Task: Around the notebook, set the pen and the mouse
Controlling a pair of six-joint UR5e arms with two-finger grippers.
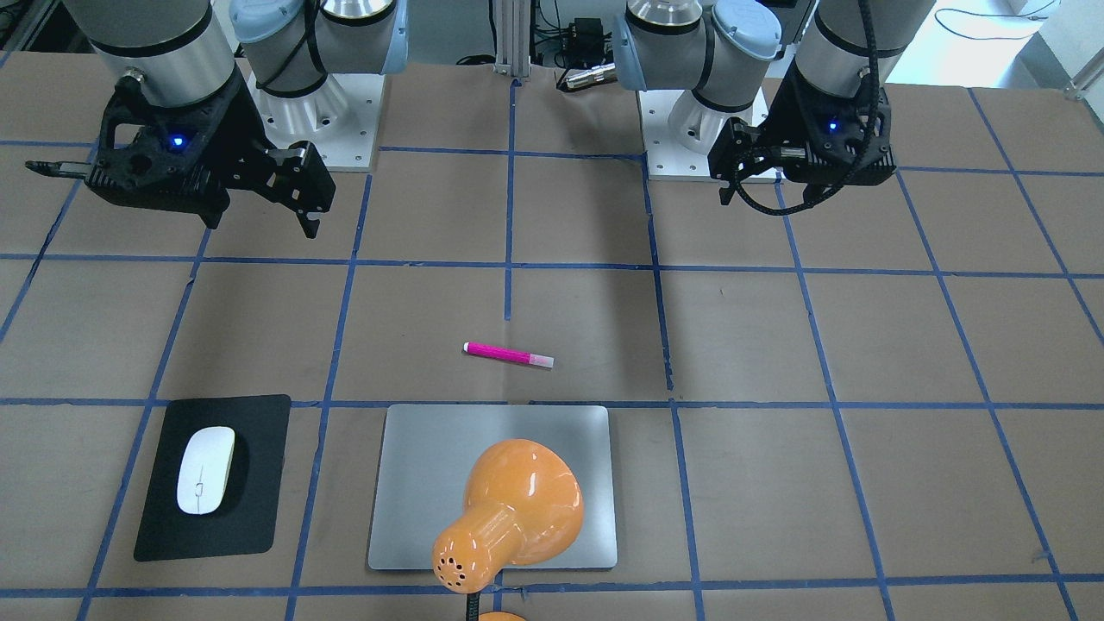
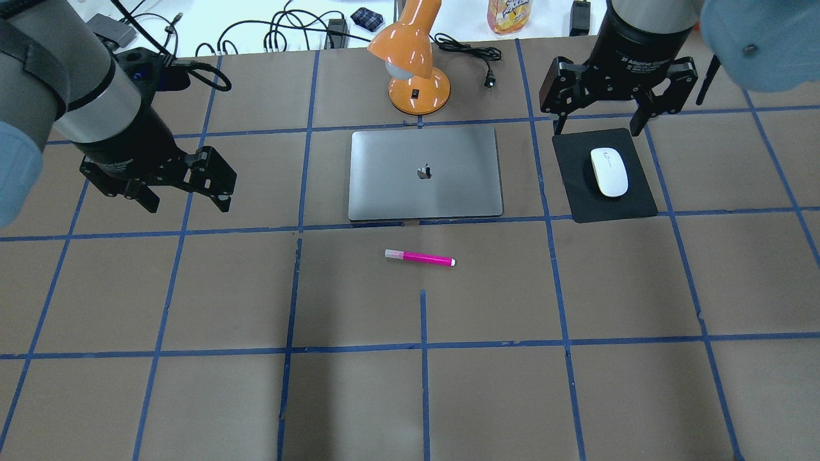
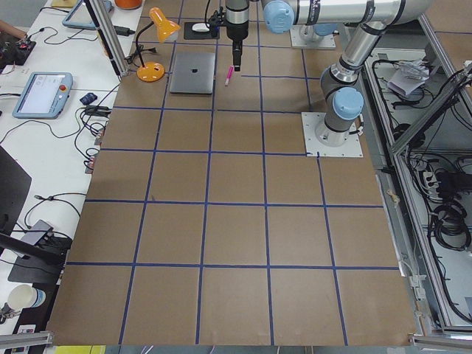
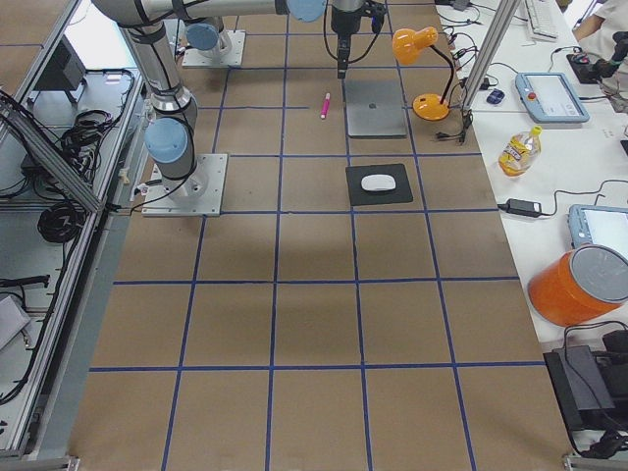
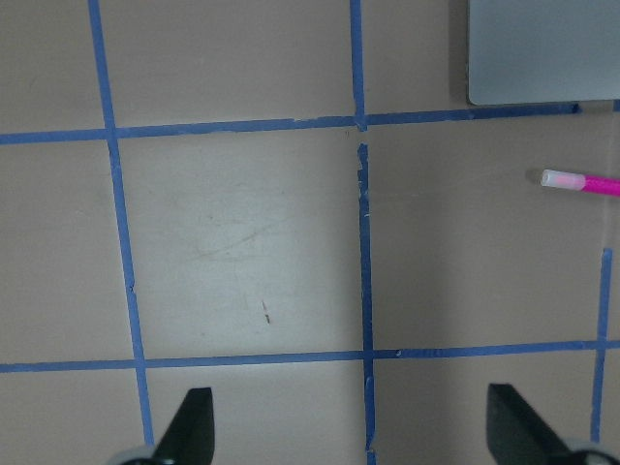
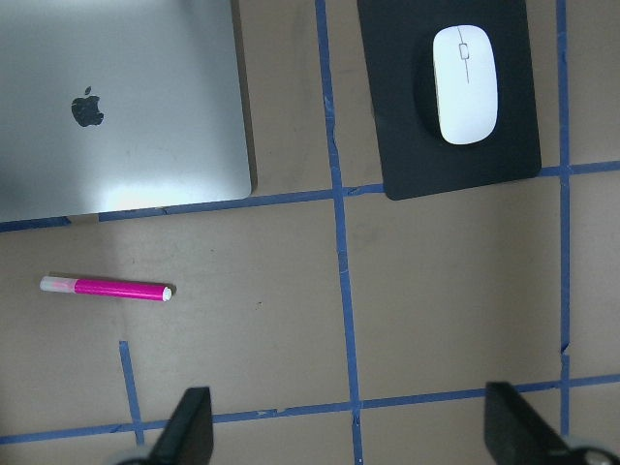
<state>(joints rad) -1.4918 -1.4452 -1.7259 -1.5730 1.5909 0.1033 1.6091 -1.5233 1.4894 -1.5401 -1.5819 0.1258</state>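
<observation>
Holding left gripper point(image 2: 187, 202) spread, empty, above table left of notebook point(image 2: 425, 173); right gripper point(image 2: 597, 125) likewise spread over bare table nearside of black mat point(image 2: 634, 205). Resting mouse point(image 2: 608, 171) on that mat, right of notebook; pen point(image 2: 419, 257) flat just nearside, apart from notebook.

The orange lamp point(image 2: 410, 64) stands just beyond the notebook point(image 2: 425, 173), blocking approach from the bench's point(image 2: 410, 397) far edge. The black mat point(image 2: 576, 192) carrying the mouse point(image 2: 608, 171) occupies the notebook's right. Around the pen point(image 2: 420, 257) and left of the notebook, bare bench lies open.
</observation>
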